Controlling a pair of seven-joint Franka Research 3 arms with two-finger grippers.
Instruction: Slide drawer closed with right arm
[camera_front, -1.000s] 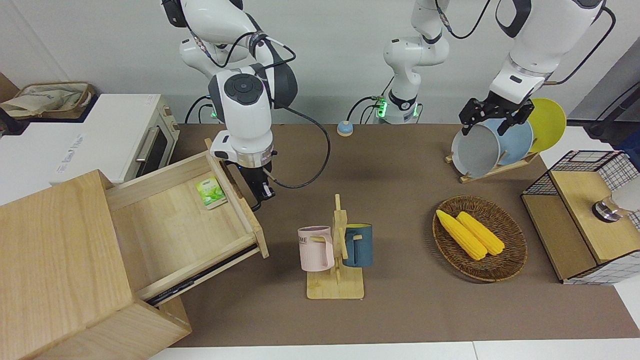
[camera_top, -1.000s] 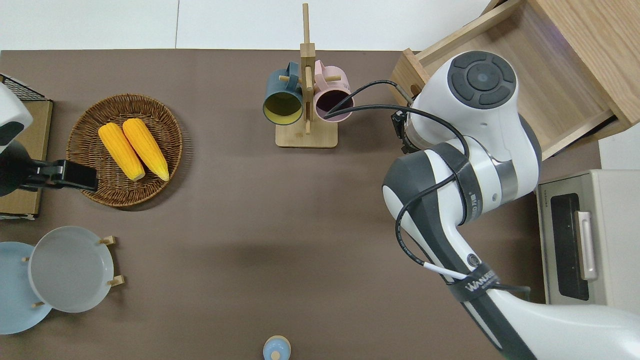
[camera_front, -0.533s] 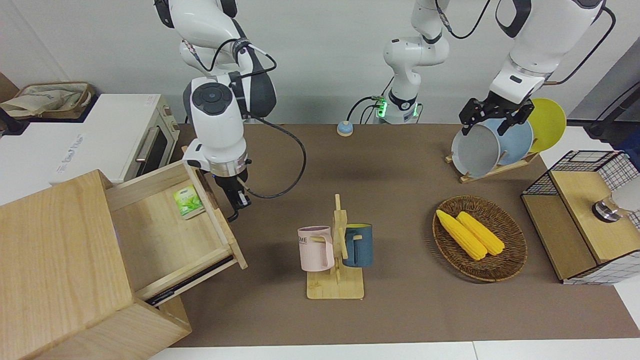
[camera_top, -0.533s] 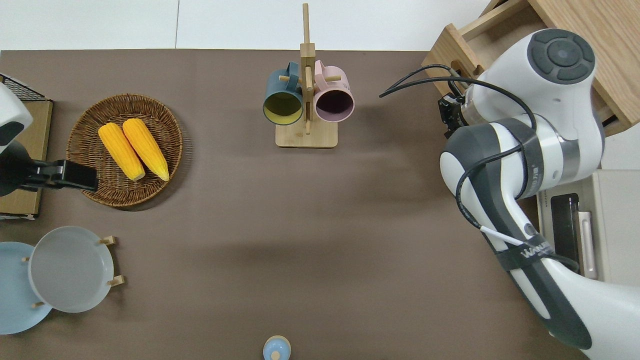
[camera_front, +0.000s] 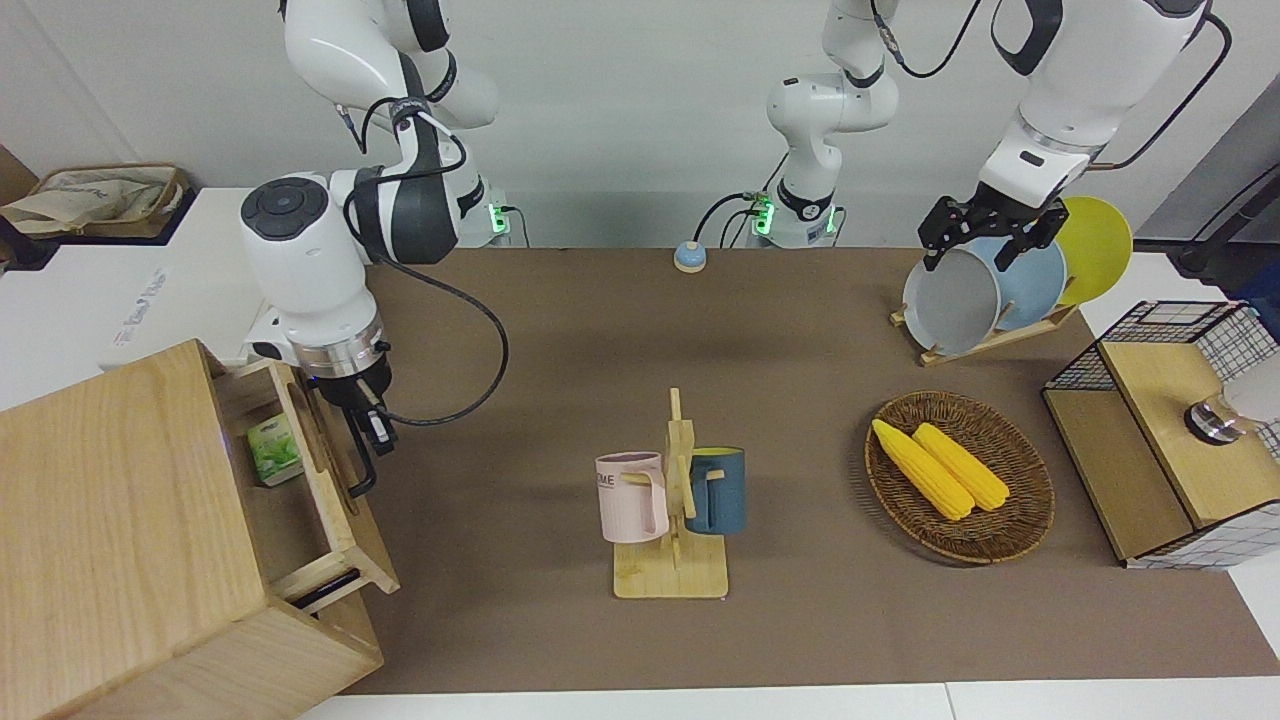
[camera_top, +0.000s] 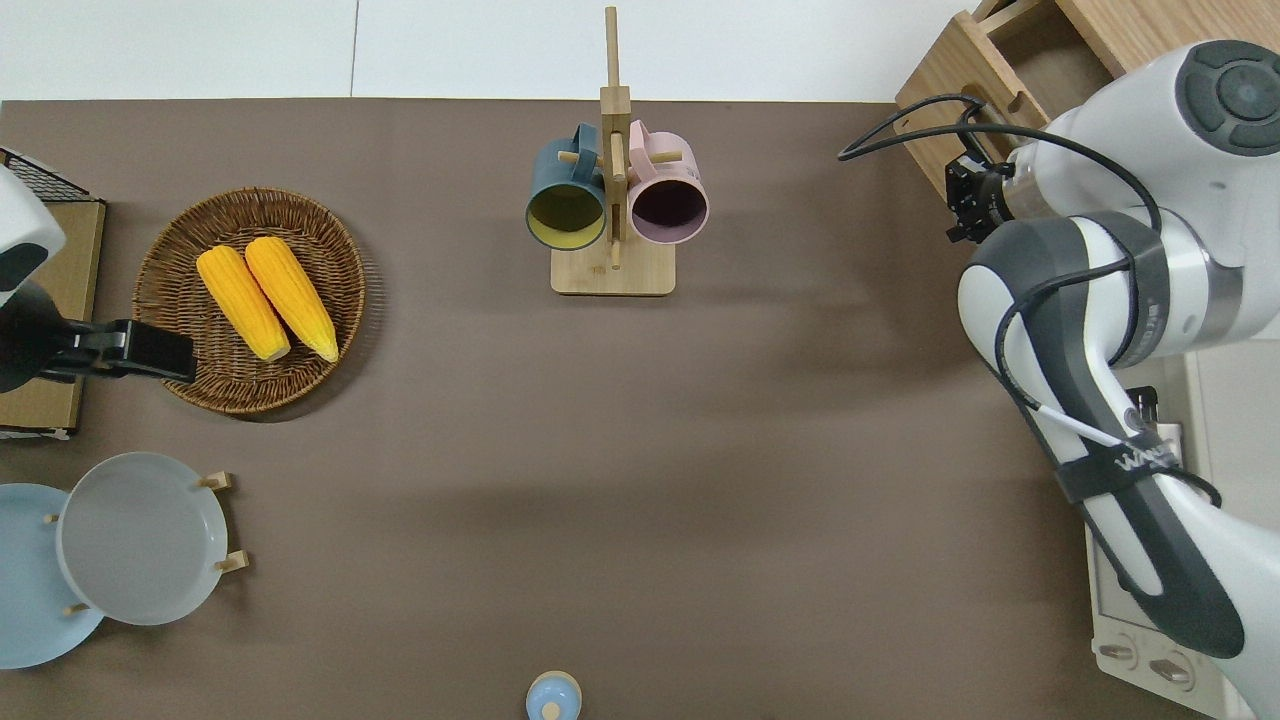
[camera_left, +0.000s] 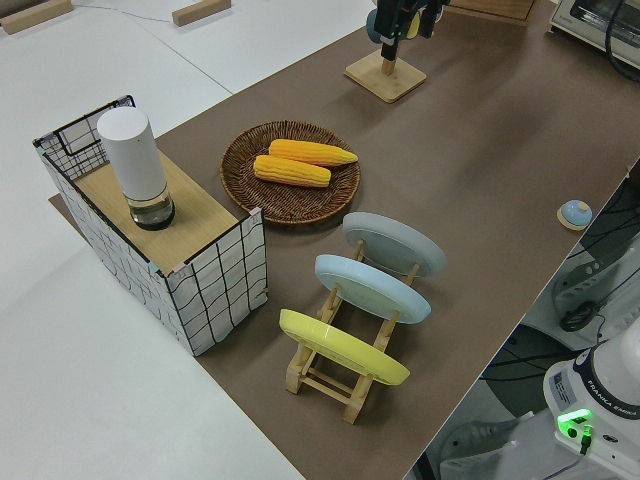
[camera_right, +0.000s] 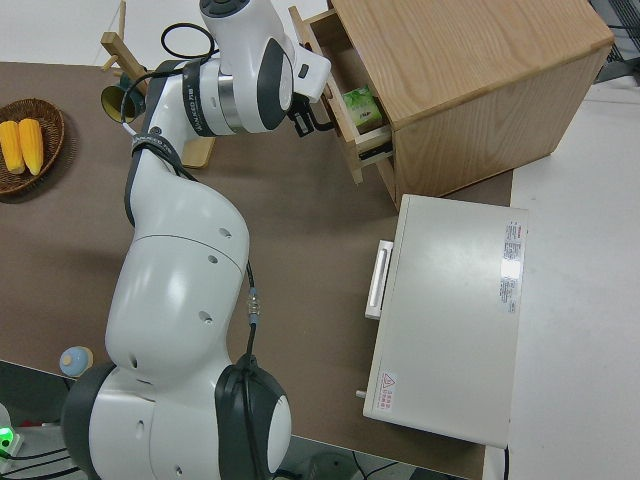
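We note the drawer (camera_front: 330, 480) only a little way out of the light-wood cabinet (camera_front: 110, 530), at the right arm's end of the counter (camera_front: 700, 340). A green packet (camera_front: 273, 450) lies inside. The right end effector (camera_front: 372, 447) sits at the drawer's black loop handle (camera_front: 360, 462); whether it is clenched or released we cannot tell. The left arm is parked.
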